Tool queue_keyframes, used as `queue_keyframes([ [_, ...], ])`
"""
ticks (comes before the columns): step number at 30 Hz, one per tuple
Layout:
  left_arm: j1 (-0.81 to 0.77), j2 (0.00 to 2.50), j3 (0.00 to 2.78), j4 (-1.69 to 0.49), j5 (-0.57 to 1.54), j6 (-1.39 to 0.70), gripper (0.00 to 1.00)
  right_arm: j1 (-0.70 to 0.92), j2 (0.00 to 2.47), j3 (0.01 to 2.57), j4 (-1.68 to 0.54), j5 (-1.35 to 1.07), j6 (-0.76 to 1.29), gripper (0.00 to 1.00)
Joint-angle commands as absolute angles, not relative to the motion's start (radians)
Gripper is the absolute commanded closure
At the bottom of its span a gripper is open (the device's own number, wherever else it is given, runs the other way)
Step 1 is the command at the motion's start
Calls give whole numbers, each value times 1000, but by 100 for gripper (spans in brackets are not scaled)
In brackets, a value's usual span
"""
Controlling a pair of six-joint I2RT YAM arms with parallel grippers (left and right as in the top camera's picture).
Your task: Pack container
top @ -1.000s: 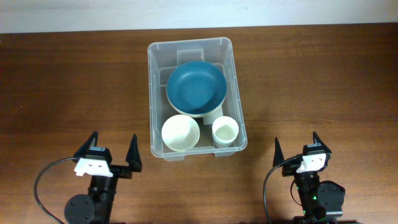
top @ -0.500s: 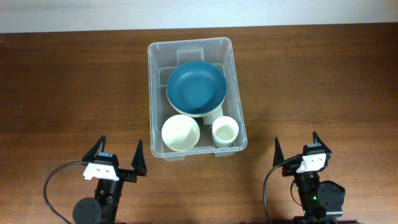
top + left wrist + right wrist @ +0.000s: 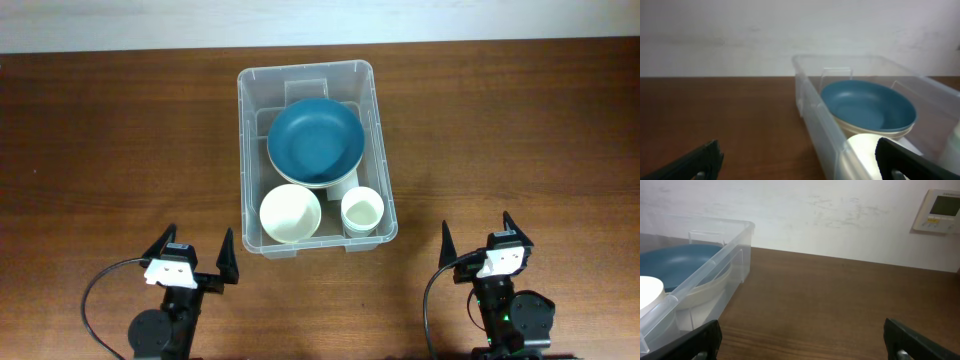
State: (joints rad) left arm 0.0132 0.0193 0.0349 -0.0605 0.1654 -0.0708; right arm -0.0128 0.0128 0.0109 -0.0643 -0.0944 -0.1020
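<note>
The clear plastic container [image 3: 246, 150] stands in the middle of the table. It holds a blue bowl [image 3: 315, 140] stacked on a cream one, a cream bowl [image 3: 290, 213] at the front left and a white cup [image 3: 362, 211] at the front right. My left gripper [image 3: 196, 256] is open and empty, to the left of the container's front left corner. My right gripper [image 3: 477, 238] is open and empty, to the right of the container's front. In the left wrist view the container [image 3: 815, 117] and blue bowl [image 3: 867, 105] lie ahead to the right. In the right wrist view the container [image 3: 715, 265] is at the left.
The brown wooden table [image 3: 120, 150] runs out on both sides of the container. A white wall lies behind the table, with a wall thermostat [image 3: 939, 211] at the upper right of the right wrist view.
My left arm has drawn back toward the front edge and shifted right, its jaws still open. The right arm and the container's contents have not moved.
</note>
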Motion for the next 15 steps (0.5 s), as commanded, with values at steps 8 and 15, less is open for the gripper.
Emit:
queue_keyframes([
  [8,9,5,9,-64,107,242,1,-7,4,6,-69,-100,-101,1],
  [15,9,6,9,-64,112,241,1,-7,4,6,-69,-100,-101,1],
])
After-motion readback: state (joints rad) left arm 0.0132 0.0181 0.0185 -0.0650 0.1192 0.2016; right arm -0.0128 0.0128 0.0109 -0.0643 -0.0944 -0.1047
